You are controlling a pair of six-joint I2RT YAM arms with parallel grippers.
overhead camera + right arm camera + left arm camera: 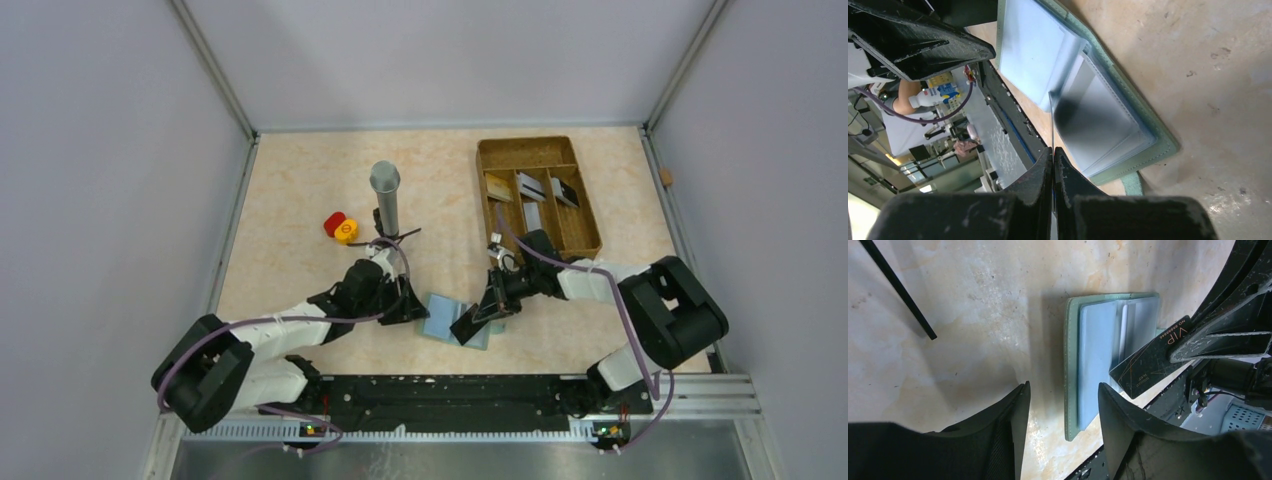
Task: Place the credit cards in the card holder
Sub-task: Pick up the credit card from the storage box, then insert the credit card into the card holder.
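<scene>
Far left: a red and a yellow cap (340, 227) lie touching on the marbled table (290, 200).
Cylinder: a grey tube (385, 195) stands upright just right of the caps, behind the left arm.
Left gripper (1064, 387): low over the table at the wallet's left edge, fingers apart. That edge lies in the gap and neither finger touches it.
Wallet (1098, 365): open flat on the table between the two grippers, near the front edge. Its grey-green border frames the light-blue inner panels.
Black card (1148, 360): pinched at one end by the right arm and tilted down over the wallet's right panel. Gold lettering reads "VIP". Its low corner seems to meet the pocket, though the angle leaves this unsure.
Right gripper (1053, 150): fingers pressed tight together on the black card, seen edge-on from its own camera, just above the wallet.
Tray (590, 215): brown and compartmented, at the table's back right, well apart from the wallet.
Cards (533, 186): several rest in the tray's compartments, one of them tan-gold.
</scene>
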